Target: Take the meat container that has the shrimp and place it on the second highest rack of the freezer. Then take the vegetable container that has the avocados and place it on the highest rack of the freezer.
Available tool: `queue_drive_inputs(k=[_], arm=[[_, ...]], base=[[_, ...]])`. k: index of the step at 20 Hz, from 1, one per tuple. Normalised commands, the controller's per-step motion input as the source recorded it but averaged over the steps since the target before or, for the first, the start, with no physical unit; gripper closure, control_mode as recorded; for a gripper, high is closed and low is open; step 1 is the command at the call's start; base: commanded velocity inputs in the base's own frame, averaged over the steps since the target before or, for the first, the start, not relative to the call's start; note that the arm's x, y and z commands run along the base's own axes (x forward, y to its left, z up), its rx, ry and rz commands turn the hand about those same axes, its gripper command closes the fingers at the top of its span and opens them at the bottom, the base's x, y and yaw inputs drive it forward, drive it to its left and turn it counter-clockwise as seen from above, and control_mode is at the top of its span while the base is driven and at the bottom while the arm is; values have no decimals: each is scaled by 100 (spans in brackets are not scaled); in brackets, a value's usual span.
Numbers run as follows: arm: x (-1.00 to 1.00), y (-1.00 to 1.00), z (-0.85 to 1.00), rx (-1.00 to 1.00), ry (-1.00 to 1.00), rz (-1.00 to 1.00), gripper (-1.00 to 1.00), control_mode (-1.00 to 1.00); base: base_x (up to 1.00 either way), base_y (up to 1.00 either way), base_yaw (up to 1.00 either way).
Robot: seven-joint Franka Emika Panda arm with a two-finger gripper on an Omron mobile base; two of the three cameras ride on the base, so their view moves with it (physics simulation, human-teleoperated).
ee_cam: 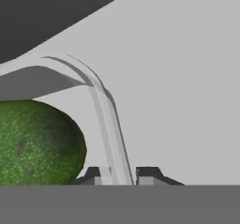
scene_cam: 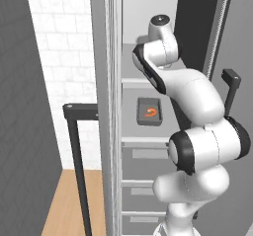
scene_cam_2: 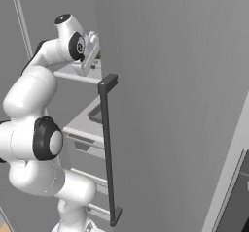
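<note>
Hand view: a green avocado (ee_cam: pixel 37 143) lies at the lower left, inside a pale grey container whose thin rim (ee_cam: pixel 105 120) curves up from between the gripper's (ee_cam: pixel 124 175) two dark fingertips (ee_cam: pixel 149 174). The rim passes straight through the narrow gap between the tips, so the gripper looks closed on the container's wall. The container rests on a flat pale grey shelf surface, with a dark band across the upper left corner.

In the left base view, the freezer (scene_cam: pixel 106 106) stands open, a tall narrow grey cabinet. The arm reaches up into its top part, toward the highest rack (scene_cam: pixel 136 81), and the arm's white body hides the hand and the container there. One shelf lower, on the second highest rack (scene_cam: pixel 143 140), sits the dark grey meat container (scene_cam: pixel 149 111) with the small curled orange-red shrimp (scene_cam: pixel 150 113) inside it. Below that rack come grey drawer fronts (scene_cam: pixel 143 153). A dark bar handle (scene_cam: pixel 79 156) shows at the left, in front of a white tiled wall (scene_cam: pixel 54 57) and a wooden floor (scene_cam: pixel 69 205).

In the right base view, the freezer's open grey door (scene_cam_2: pixel 170 105) takes up most of the frame, with its long dark vertical bar handle (scene_cam_2: pixel 108 148). The hand sits at the level of the upper shelf, beside the door's edge, with a sliver of green just next to it.

No writing, brand or label can be read anywhere.
</note>
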Motion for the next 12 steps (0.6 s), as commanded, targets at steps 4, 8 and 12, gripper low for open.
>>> queue_drive_inputs(k=[4, 8, 12], arm=[[0, 1, 0, 0, -2, 0, 100, -100], [0, 0, 0, 0, 0, 0, -100, -100], [0, 0, 0, 0, 0, 0, -100, -100]], base=[[0, 0, 0], [0, 0, 0], [0, 0, 0]])
